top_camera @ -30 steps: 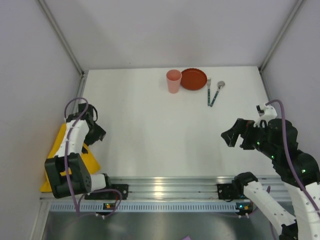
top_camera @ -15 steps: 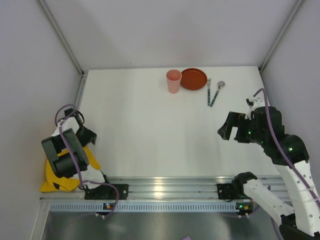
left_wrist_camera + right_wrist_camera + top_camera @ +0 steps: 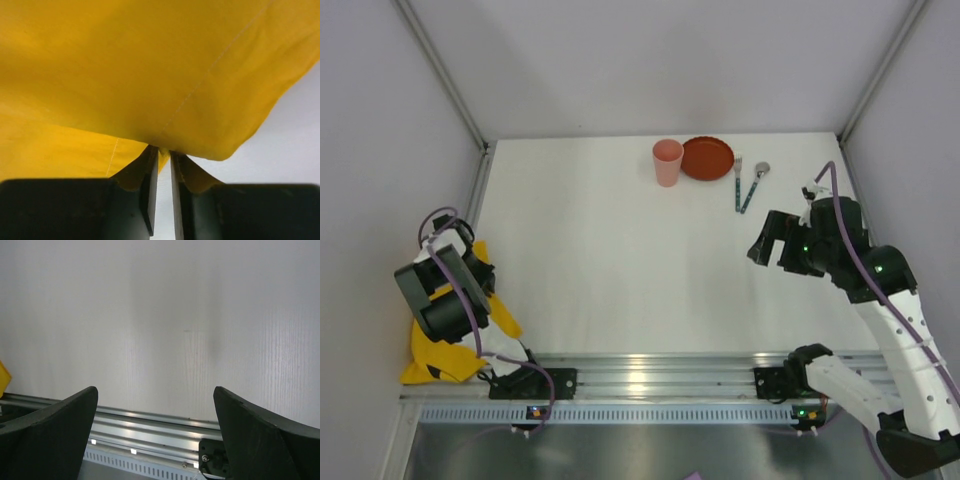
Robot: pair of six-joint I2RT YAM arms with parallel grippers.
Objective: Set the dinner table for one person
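Note:
The yellow cloth mat [image 3: 438, 362] lies crumpled at the near left corner, partly off the dinner table [image 3: 620, 260]. My left gripper [image 3: 478, 272] sits on it. In the left wrist view the mat [image 3: 150, 75] fills the top and the left gripper [image 3: 163, 154] is shut on a fold of its edge. My right gripper [image 3: 761, 243] hovers open over the table's right side. In the right wrist view the right gripper [image 3: 155, 390] has the white table [image 3: 160, 315] and the silver rail between its fingers.
At the far edge stand a pink cup [image 3: 667, 162] and a red plate [image 3: 708, 157], with a fork [image 3: 738, 182] and a spoon [image 3: 754, 185] just right of them. A silver rail [image 3: 650, 372] runs along the near edge, and grey walls enclose the table.
My left arm has swung down and left onto the yellow mat, and its jaws have closed on the cloth. The right gripper has drifted down and left, still open.

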